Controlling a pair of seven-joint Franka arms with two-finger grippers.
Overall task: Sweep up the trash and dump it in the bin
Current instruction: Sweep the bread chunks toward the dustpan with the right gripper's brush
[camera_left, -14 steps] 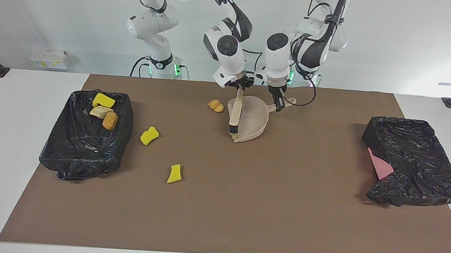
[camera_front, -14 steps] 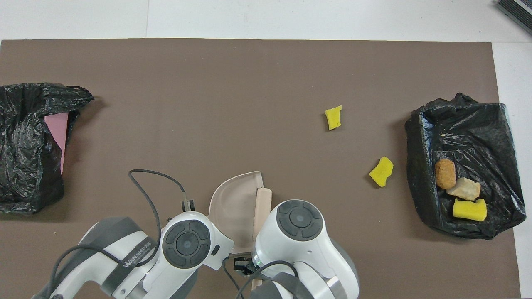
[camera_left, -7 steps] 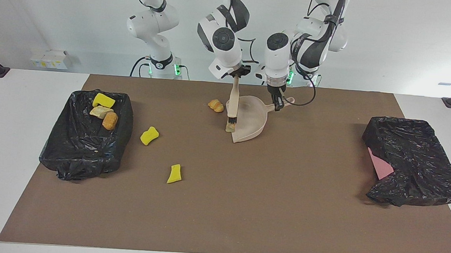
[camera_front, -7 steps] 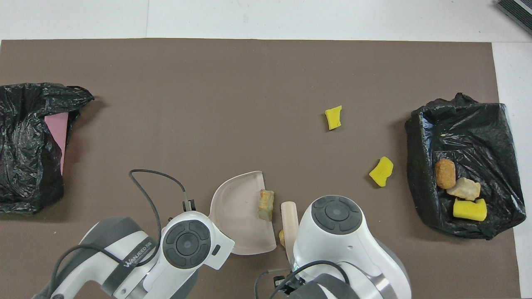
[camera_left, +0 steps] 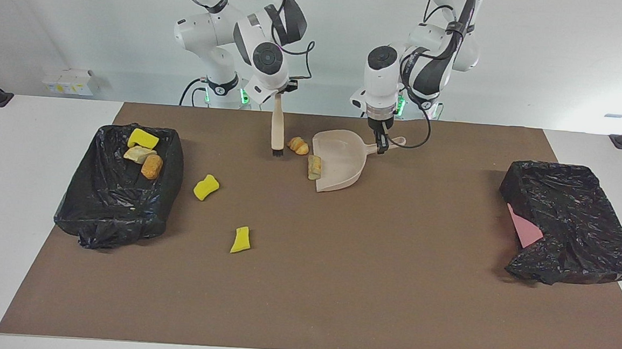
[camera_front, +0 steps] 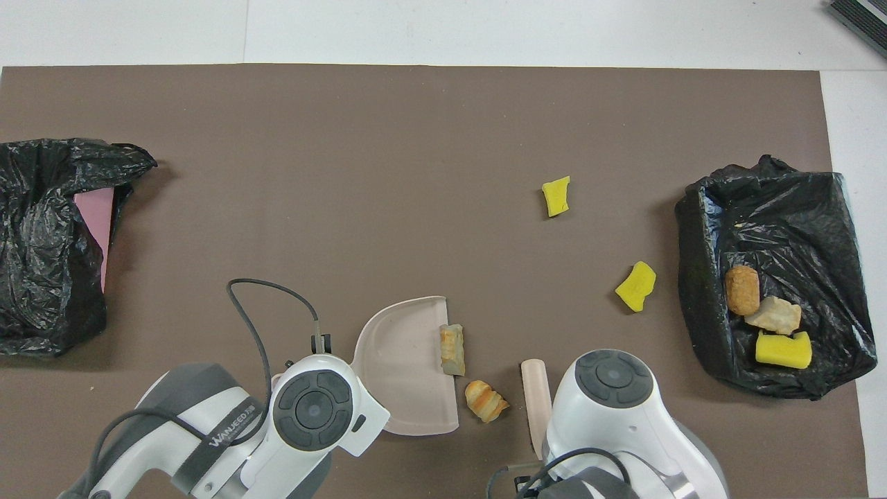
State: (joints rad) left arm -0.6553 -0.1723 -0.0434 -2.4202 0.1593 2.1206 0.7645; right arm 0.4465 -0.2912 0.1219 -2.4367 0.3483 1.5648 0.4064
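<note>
The right hand, in the upper middle of the facing view, is clamped on the handle of a beige brush that hangs upright, bristles down, just above the brown mat on the counter. Just beside the bristles, toward the frame's centre, lies an orange bread-like lump; from overhead this lump sits between the brush handle and the dustpan's open edge.

The left hand, right of centre in the facing view, grips the handle of the beige dustpan, which rests on the mat. A tan lump lies at the pan's open lip, touching it; overhead it shows at the edge of the pan.

Lower left of the brush in the facing view, two yellow spongy chunks lie on the mat, one near the bin, the other lower in the frame. The black-bagged bin at the frame's left holds a yellow chunk, a pale lump and an orange lump. A second black bag with a pink patch lies at the frame's right.
</note>
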